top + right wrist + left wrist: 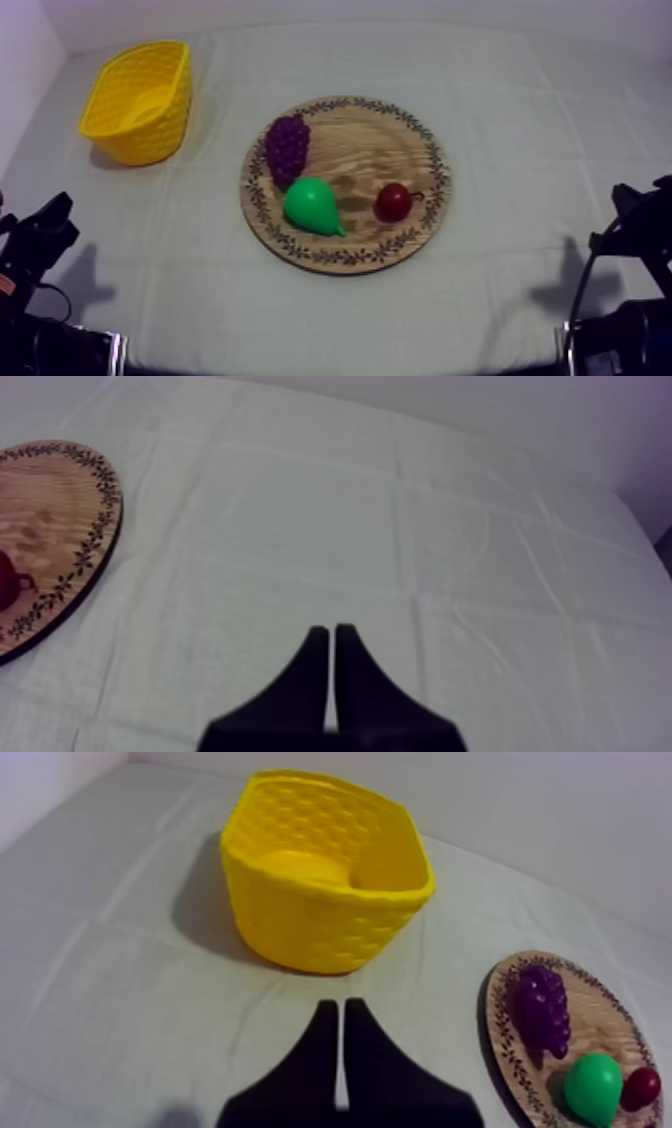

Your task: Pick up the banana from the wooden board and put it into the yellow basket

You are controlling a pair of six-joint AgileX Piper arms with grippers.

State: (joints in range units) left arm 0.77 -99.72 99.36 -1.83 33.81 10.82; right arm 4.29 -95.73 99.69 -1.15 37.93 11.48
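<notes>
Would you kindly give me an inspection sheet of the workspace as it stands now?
Surface: grey-white cloth, creased, lying flat.
Job's things: yellow basket upright at the far left, with a yellow shape inside, perhaps the banana; wooden board at centre.
Clutter: grapes, pear and small red fruit on the board.
Grippers: left gripper shut on nothing, facing the basket; right gripper shut on nothing, beside the board.
Cables: nothing seen.
Surroundings: pale wall behind the table.
</notes>
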